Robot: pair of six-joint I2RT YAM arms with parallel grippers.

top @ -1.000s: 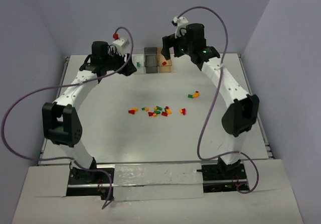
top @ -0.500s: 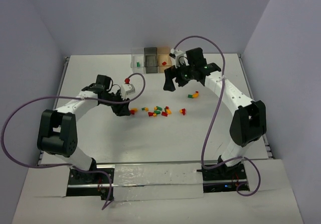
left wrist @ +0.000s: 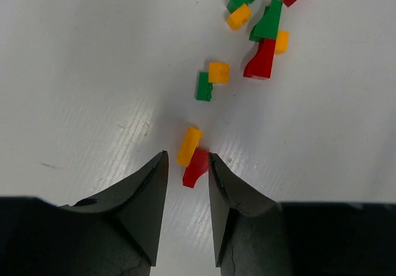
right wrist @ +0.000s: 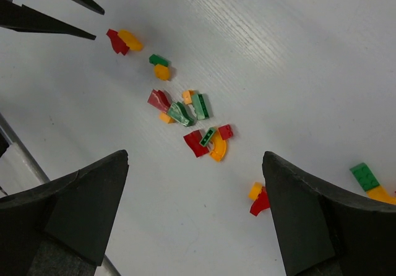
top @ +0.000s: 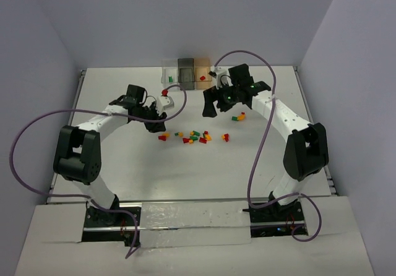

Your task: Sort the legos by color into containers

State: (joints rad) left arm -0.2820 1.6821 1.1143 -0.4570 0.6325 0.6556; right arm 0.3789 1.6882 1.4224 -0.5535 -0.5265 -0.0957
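Note:
Several red, green and orange-yellow legos (top: 195,138) lie loose mid-table; they also show in the right wrist view (right wrist: 185,112). A red-and-yellow pair (top: 163,137) lies at the left end. In the left wrist view this red brick (left wrist: 197,166) and yellow brick (left wrist: 189,146) lie on the table at the tips of my left gripper (left wrist: 187,155), which is narrowly open with nothing held. My left gripper (top: 158,126) hovers just behind that pair. My right gripper (top: 221,107) is wide open and empty above the legos (right wrist: 196,158). The clear (top: 168,75), dark grey (top: 185,72) and orange (top: 203,73) containers stand at the back.
A green-and-yellow pair (top: 238,117) lies apart to the right, and a red-and-yellow pair (top: 226,137) sits right of the cluster. The clear box holds a green brick and the orange box a red one. Purple cables loop over both arms.
Both arms came forward from the containers to the legos. In the last half second the left gripper drew slightly back from the red-and-yellow pair; the right one barely moved.

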